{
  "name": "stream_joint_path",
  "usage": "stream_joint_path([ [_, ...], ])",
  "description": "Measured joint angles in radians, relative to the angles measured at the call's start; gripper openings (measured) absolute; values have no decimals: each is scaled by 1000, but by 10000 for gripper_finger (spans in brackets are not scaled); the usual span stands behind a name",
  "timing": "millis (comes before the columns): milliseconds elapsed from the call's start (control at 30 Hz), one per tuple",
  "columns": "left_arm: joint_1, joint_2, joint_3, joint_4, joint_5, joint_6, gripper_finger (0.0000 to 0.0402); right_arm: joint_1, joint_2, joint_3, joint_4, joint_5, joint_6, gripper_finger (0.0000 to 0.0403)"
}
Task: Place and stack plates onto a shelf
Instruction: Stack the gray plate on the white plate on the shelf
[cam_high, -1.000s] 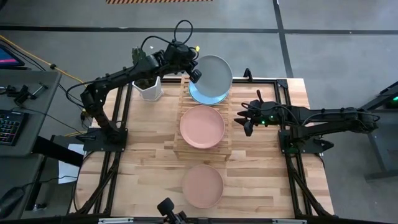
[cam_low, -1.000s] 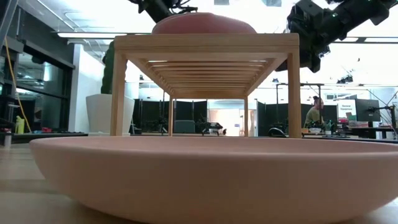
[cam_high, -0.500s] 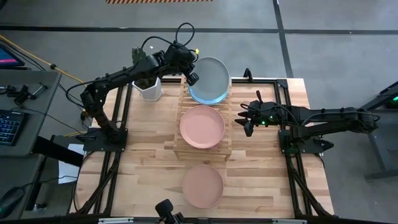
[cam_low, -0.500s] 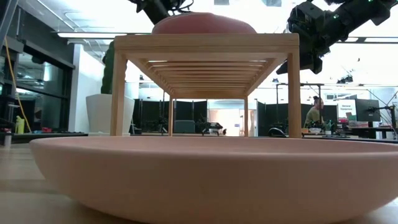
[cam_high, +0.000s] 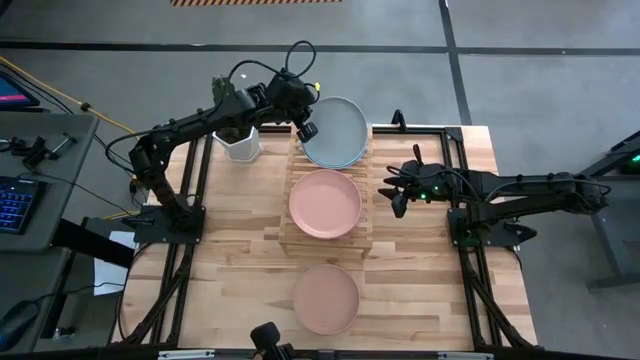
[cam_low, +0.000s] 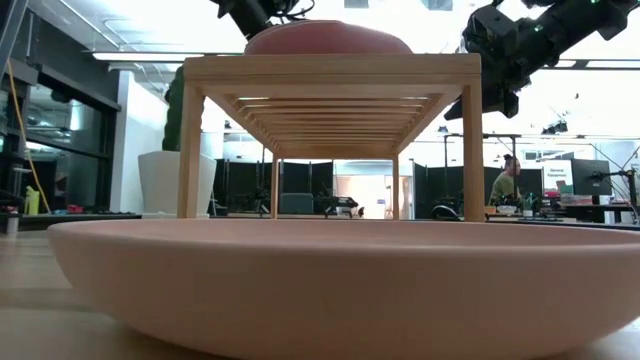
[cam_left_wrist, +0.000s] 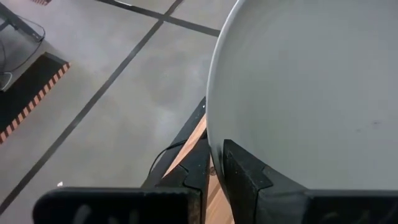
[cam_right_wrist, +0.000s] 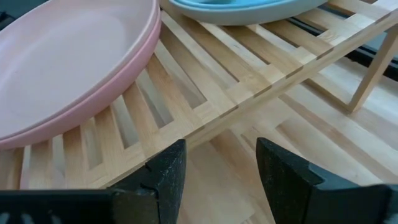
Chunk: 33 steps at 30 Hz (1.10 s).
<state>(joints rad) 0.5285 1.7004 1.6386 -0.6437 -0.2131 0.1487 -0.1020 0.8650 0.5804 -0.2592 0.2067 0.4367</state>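
Note:
My left gripper (cam_high: 307, 128) is shut on a pale green plate (cam_high: 338, 130) over the far half of the wooden slat shelf (cam_high: 283, 232). That plate almost wholly covers a light blue plate (cam_right_wrist: 236, 9) lying on the slats. Two stacked pink plates (cam_high: 325, 203) rest on the shelf's near half. Another pink plate (cam_high: 325, 298) lies on the table near its near edge and fills the low view's foreground (cam_low: 330, 280). My right gripper (cam_high: 395, 195) waits open beside the shelf's right side, its fingers low in the right wrist view (cam_right_wrist: 217, 168). My left gripper pinches the pale green plate's raised rim (cam_left_wrist: 214, 146) at the plate's left side, one finger (cam_left_wrist: 245, 177) on the inner face and one under it. The fingers come from the table's left. The plate is held about level over the light blue plate; whether the two touch, I cannot tell.
A white pot with a cactus (cam_high: 238, 145) stands just left of the shelf's far end, under my left arm. Bare table lies left and right of the shelf. Black frame rails (cam_high: 455, 135) run round the table's edges.
My left gripper has moved slightly toward the table's left and near edges and down. The pale green plate, first tipped with the blue plate showing below it, now lies flatter and covers the blue plate almost fully. My right arm has kept still.

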Motion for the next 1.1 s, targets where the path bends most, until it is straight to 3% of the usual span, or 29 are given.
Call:
stream_joint_path([
  [167, 0, 0, 0, 0, 0, 25, 55, 0, 0, 0, 0, 1, 0, 177],
  [433, 1, -4, -1, 2, -7, 40, 127, 0, 0, 0, 0, 1, 9, 177],
  [633, 9, -81, -2, 1, -13, 43, 164, 0, 0, 0, 0, 1, 33, 177],
  [800, 8, -177, -18, -28, 97, 14, 167, 0, 0, 0, 0, 1, 39, 177],
  [933, 7, -276, -167, 67, 218, -16, 159, 0, 0, 0, 1, 1, 61, 177],
  [1100, -28, -412, -514, 330, 213, -50, 111, 0, 0, 0, 1, 1, 60, 177],
])
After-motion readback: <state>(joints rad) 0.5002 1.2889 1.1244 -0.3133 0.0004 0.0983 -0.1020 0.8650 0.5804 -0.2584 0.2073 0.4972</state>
